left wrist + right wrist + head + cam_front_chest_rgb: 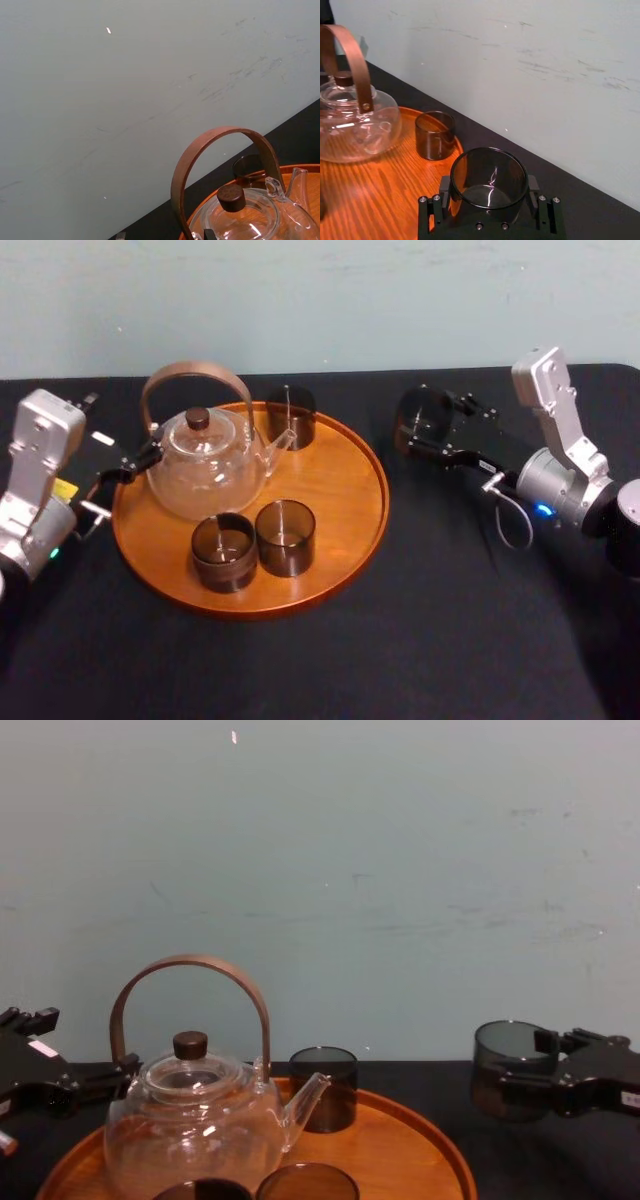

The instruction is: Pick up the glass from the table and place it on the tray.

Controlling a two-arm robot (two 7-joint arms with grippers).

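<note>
Right tool (489,189) clasps glass (489,172) just beside tray (390,192).

A black matte counter (450,640) spans the view, backed by a pale wall (350,300). One round wooden tray (340,495) rests directly on it, left of centre.

Dark glass (500,1058) in right hand (528,1072) (beside tray (441,1144))

I find no readable text from my seat: the white label (103,439) on the left gripper (130,465) and the yellow sticker (66,487) on its arm are too small to read.
</note>
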